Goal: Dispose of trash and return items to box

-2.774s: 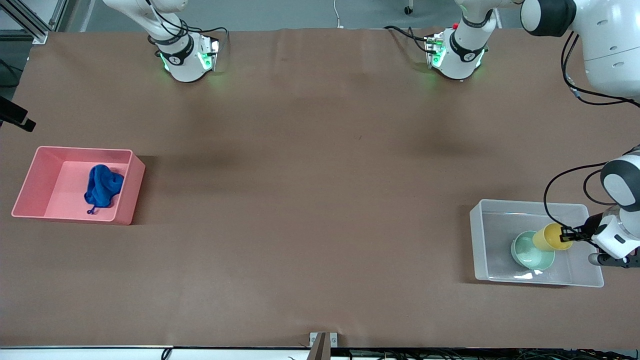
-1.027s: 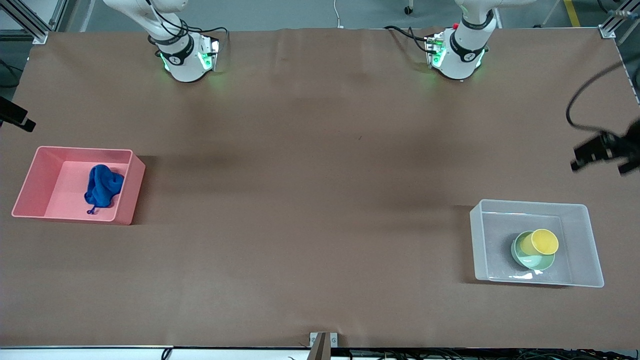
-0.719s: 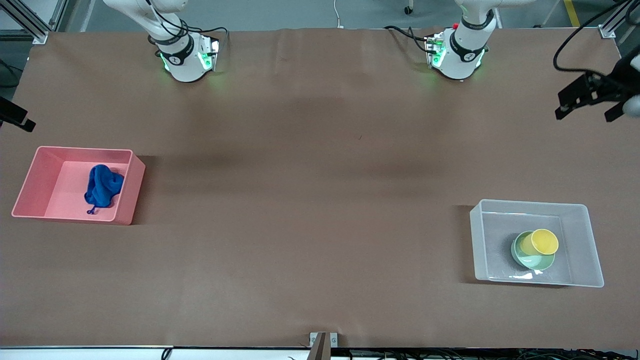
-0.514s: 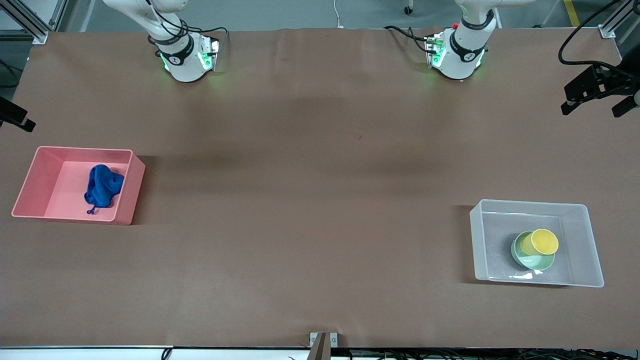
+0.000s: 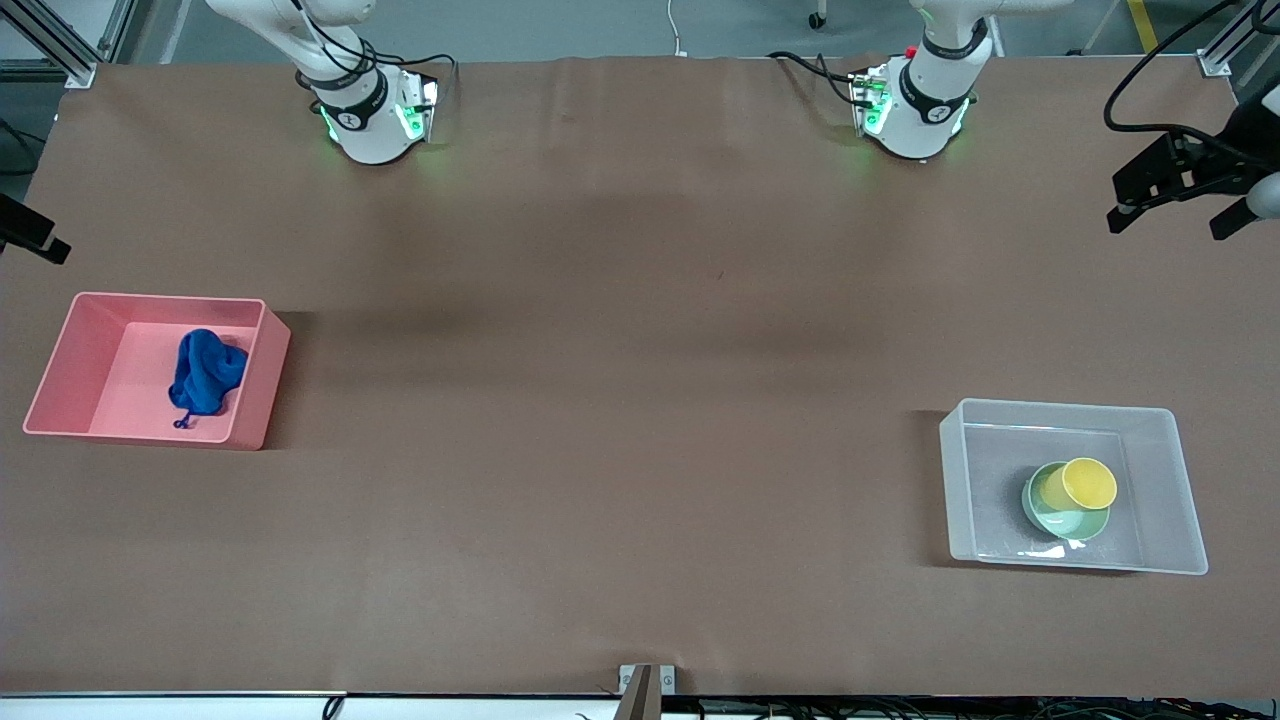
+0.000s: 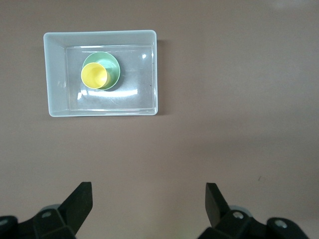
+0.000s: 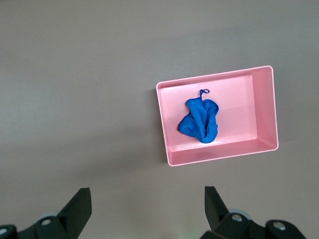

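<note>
The blue cloth wad (image 5: 207, 372) lies in the pink bin (image 5: 255, 390) at the right arm's end of the table. It also shows in the right wrist view (image 7: 200, 122). The yellow cup (image 5: 1085, 484) leans tilted in the mint-green bowl (image 5: 1060, 522) inside the clear bin (image 5: 1170, 480). My left gripper (image 5: 1172, 218) is open and empty, high over the table's end, away from the clear bin. My right gripper (image 7: 147, 195) is open and empty, high above the table beside the pink bin (image 7: 264, 109).
The left wrist view looks down on the clear bin (image 6: 52, 74) with the cup (image 6: 94, 75) and the bowl (image 6: 112, 66). Both arm bases (image 5: 372, 120) (image 5: 915, 110) stand along the table's edge farthest from the front camera. Brown tabletop lies between the two bins.
My left gripper let go of the yellow cup, rose out of the clear bin and moved off toward the arm bases. The cup now rests in the bowl. The right arm has not moved.
</note>
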Robot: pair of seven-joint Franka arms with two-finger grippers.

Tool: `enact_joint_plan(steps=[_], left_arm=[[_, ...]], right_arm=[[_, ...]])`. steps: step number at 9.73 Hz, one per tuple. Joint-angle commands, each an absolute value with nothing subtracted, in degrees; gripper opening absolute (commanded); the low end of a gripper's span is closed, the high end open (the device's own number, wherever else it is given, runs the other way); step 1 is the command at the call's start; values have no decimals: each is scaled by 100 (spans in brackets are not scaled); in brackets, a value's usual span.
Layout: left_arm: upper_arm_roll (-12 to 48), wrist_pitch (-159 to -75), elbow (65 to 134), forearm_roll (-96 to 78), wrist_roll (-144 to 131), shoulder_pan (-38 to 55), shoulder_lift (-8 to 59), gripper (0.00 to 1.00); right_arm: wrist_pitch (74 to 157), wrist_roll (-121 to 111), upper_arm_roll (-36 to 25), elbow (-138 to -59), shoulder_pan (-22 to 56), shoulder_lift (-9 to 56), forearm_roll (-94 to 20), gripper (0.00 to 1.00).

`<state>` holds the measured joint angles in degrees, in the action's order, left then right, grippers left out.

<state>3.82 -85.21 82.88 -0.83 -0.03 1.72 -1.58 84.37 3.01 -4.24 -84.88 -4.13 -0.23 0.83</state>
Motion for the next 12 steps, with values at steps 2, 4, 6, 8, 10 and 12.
enact_joint_plan(steps=[2, 4, 6, 8, 10, 12], left_arm=[[352, -8402, 8376, -88, -166, 185, -61, 100], [369, -8402, 8595, -79, -325, 185, -132, 100], [378, -8402, 8578, -79, -334, 176, -123, 100], [395, -8402, 8578, -79, -325, 167, -106, 100], [396, -8402, 8569, -70, -334, 158, -106, 100], [396, -8402, 8569, -70, -334, 158, -105, 100]], right_arm=[[8446, 246, -378, -8543, -475, -88, 26, 100], [8464, 246, -378, -8543, -483, -88, 26, 100], [8455, 246, -378, -8543, -483, -88, 26, 100], [8438, 255, -404, -8552, -483, -88, 26, 100], [8437, 246, -413, -8552, -483, -88, 26, 100], [8446, 246, -422, -8552, -483, -88, 26, 100]])
